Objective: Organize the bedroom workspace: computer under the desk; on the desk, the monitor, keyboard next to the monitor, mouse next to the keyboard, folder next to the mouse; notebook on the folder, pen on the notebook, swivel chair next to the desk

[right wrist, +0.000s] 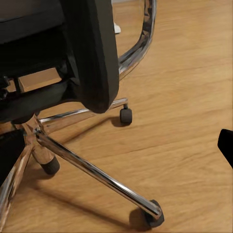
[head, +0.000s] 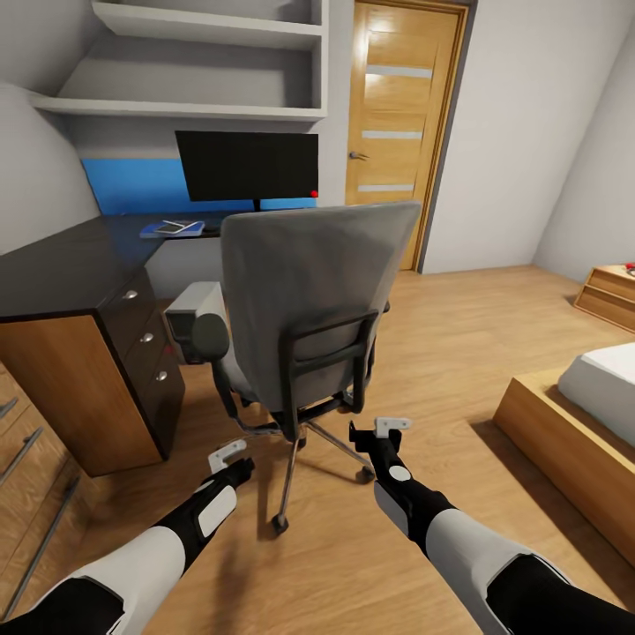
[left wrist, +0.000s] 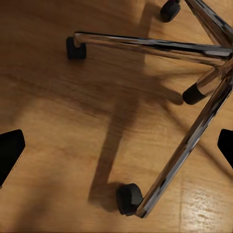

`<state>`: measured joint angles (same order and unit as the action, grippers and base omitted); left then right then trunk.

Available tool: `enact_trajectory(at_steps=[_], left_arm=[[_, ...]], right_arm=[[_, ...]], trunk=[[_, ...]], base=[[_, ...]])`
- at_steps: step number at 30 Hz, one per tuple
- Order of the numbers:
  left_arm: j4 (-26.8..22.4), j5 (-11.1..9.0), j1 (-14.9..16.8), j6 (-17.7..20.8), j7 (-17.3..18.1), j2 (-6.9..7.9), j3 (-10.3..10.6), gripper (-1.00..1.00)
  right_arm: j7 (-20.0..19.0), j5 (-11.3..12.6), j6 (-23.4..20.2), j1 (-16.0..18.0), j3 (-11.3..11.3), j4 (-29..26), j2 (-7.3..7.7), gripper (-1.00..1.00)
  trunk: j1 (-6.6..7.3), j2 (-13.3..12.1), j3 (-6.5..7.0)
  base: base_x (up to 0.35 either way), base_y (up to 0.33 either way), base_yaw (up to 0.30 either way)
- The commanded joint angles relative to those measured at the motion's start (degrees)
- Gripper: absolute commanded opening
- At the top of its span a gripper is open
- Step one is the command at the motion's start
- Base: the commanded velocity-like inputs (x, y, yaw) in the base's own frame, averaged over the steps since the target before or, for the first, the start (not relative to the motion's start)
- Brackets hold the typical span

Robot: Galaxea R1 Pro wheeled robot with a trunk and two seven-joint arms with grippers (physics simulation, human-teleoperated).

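The swivel chair (head: 309,291) stands in the middle of the head view with its grey back toward me; its chrome base and casters appear as the swivel chair (left wrist: 194,97) and the swivel chair (right wrist: 87,160) in the two wrist views. Behind it, the black monitor (head: 247,166) stands on the desk (head: 132,187). A blue folder (head: 168,229) lies on the desk left of the monitor with something small on it. The grey computer (head: 187,317) sits low beside the chair, partly hidden by an armrest. My left gripper (head: 231,460) (left wrist: 116,148) and right gripper (head: 375,434) (right wrist: 116,150) hang open just short of the chair base, holding nothing.
A black drawer cabinet (head: 132,353) with wooden sides stands at the left. A wooden door (head: 401,115) is at the back, with shelves (head: 203,106) above the desk. A bed on a wooden frame (head: 573,432) and a low wooden nightstand (head: 608,295) are at the right.
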<state>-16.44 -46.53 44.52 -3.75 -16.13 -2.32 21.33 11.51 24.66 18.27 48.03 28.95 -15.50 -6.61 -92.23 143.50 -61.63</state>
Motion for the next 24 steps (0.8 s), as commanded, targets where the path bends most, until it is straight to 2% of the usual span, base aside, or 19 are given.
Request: enact_trajectory(at_steps=[1,6,8,12,24], left_arm=[[0.0,-0.57,0.04,-0.65,-0.29,0.02,0.48,1.0],[0.18,-0.79,0.04,-7.91,-0.23,0.01,0.53,1.0],[0.25,-0.85,0.04,-9.51,-0.22,-0.06,0.59,1.0],[0.81,-0.9,0.04,-11.01,-0.2,-0.13,0.63,1.0],[2.02,-0.79,0.04,-11.29,-0.13,-0.48,0.95,1.0]], right_arm=[[0.35,0.39,0.19,0.05,0.5,0.03,0.02,1.0],[0.35,0.39,0.19,0.05,0.5,0.03,0.01,1.0],[0.35,0.39,0.19,0.05,0.5,0.03,0.0,1.0],[0.32,0.42,0.19,0.05,0.57,0.03,-0.07,1.0],[0.35,0.41,0.19,0.04,0.64,0.0,-0.27,1.0]], trunk=[[0.01,0.02,-0.05],[0.01,0.02,-0.05],[0.01,0.02,-0.05],[0.01,0.02,-0.05],[0.01,0.02,-0.05]], base=[[0.0,0.0,0.103],[0.0,0.0,0.105],[0.0,0.0,0.109],[0.0,0.0,0.098],[0.0,0.0,0.062]])
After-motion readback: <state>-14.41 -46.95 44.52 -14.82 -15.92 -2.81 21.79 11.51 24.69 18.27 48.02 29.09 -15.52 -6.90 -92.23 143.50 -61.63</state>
